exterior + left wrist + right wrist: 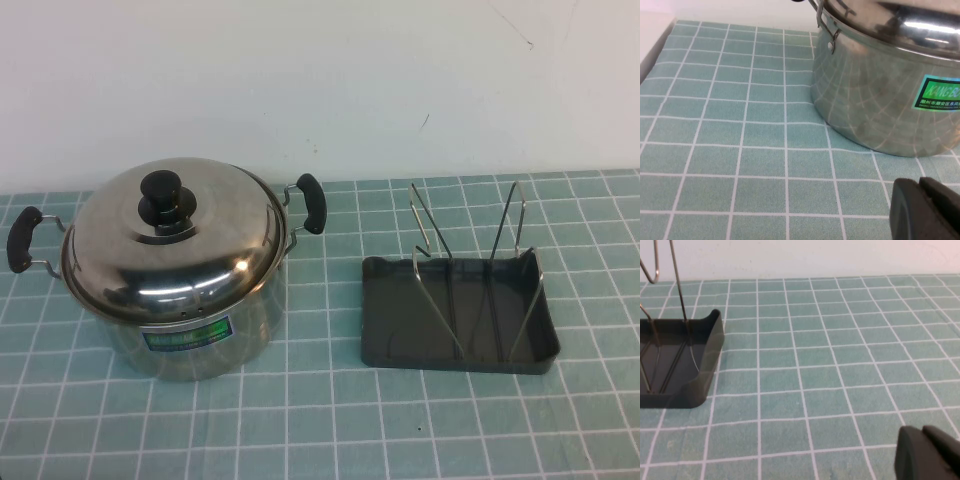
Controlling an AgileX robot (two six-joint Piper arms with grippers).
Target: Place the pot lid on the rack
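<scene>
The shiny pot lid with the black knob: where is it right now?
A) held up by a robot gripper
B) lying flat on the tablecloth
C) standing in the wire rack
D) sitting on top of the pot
D: the pot lid sits closed on the pot, left of the rack, whose wire loops hold nothing. The left gripper and right gripper are both shut, low over the tablecloth, holding nothing.

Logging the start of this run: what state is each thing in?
pot lid: seated on the pot, tilted forward
pot: upright, covered
rack: empty, wire loops upright
left gripper: shut, low near the pot, holding nothing
right gripper: shut, beside the rack, holding nothing
</scene>
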